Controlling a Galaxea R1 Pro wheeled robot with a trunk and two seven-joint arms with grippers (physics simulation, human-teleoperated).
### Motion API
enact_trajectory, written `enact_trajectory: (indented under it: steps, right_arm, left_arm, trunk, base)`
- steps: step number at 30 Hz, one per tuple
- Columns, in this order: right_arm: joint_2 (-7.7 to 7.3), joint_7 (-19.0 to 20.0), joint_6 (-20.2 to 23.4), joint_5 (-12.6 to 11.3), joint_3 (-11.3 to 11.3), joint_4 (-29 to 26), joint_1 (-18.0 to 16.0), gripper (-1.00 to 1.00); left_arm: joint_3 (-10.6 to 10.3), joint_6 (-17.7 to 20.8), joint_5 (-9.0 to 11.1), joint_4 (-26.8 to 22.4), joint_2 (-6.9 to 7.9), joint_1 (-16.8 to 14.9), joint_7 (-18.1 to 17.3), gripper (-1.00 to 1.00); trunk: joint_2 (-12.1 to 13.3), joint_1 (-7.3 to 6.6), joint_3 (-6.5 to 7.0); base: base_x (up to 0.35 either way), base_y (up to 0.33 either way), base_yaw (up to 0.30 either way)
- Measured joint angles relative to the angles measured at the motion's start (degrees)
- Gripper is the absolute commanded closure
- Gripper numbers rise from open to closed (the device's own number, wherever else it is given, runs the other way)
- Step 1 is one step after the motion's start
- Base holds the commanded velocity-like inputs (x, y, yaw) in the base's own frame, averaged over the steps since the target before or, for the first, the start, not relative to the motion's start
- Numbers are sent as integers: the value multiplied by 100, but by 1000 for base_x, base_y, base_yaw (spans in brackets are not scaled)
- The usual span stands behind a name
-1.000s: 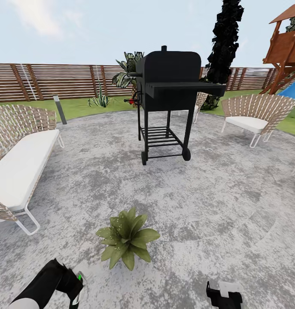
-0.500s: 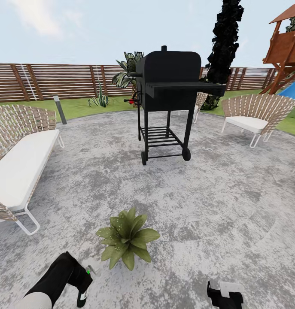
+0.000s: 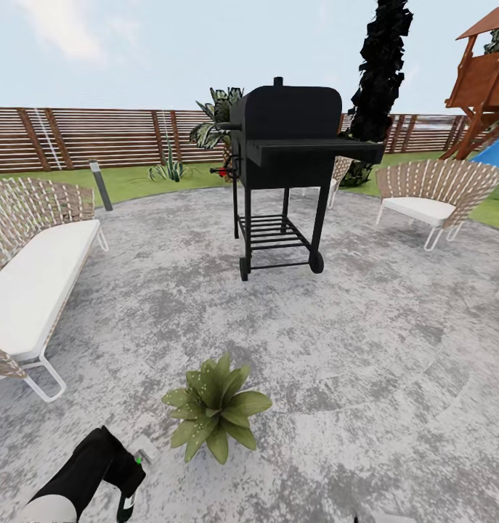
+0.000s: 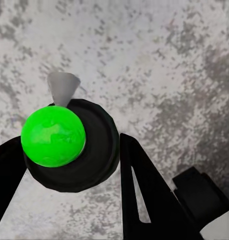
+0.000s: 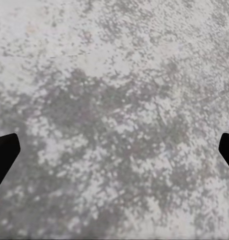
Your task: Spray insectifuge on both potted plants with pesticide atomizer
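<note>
the left claw [image 4: 69,165] is clamped on the pesticide atomizer [image 4: 74,145]. in the left wrist view its two black fingers [image 4: 144,190] stand on either side of the bottle, seen end-on as a dark round body with a bright green ball on it and a pale nozzle pointing away over the grey stone. in the head view the left claw [image 3: 126,476] sits at the end of the black left arm [image 3: 75,479] near the lower left edge, with the pesticide atomizer [image 3: 136,465] showing as a green spot, a pale spray head and a dark body below the fingers.

the right claw [image 5: 114,150] is spread wide: only the two black fingertips [image 5: 4,152] show at opposite edges of the right wrist view, with bare mottled grey paving between them and nothing held.

just beside the left claw, ahead and toward the robot's right, one potted plant [image 3: 214,407] stands on the round grey stone patio [image 3: 365,349]. it is a low rosette of pointed green leaves with white specks; its pot cannot be made out. the atomizer is near it but apart from the leaves.

farther out, a black barbecue grill [image 3: 289,174] on a wheeled frame stands upright mid-patio. a woven sofa with white cushion [image 3: 31,269] lies along the left side, and a woven armchair [image 3: 427,196] at the right. a grey bollard lamp [image 3: 100,185] stands at the lawn edge. a brown slatted fence [image 3: 96,138] closes the background, with a wooden play tower [image 3: 485,80] at the far right.
</note>
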Motion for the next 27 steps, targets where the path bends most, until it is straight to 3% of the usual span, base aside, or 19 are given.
enact_trajectory:
  steps: [5,9,11,14,18,20,23,27]
  right_arm:
    - [0,0,0,0,1,1,9,-100]
    - [1,0,0,0,1,1,9,-100]
    - [0,0,0,-1,1,1,9,-100]
    - [0,0,0,-1,0,1,17,-100]
    - [0,0,0,0,1,1,18,-100]
    - [0,0,0,0,1,1,18,-100]
    - [1,0,0,0,1,1,18,-100]
    - [1,0,0,0,1,1,18,-100]
  left_arm:
    - [0,-1,-21,4,73,-7,-12,100]
    - [-3,-58,-12,39,349,28,-19,100]
    - [4,-60,11,41,318,23,-26,100]
    - [-13,-44,23,-6,35,-7,-32,100]
    - [-15,-55,2,-36,58,-19,-33,100]
    - [-8,-64,-17,-40,163,-20,-33,100]
    - [31,-70,20,-30,487,-11,-33,100]
    - [6,-91,10,27,537,52,-15,100]
  trunk:
    - [0,0,0]
    - [0,0,0]
    - [0,0,0]
    - [0,0,0]
    - [0,0,0]
    - [0,0,0]
    - [0,0,0]
    - [0,0,0]
  base:
    - [0,0,0]
    - [0,0,0]
    - [0,0,0]
    - [0,0,0]
    - [0,0,0]
    - [0,0,0]
    - [0,0,0]
    - [0,0,0]
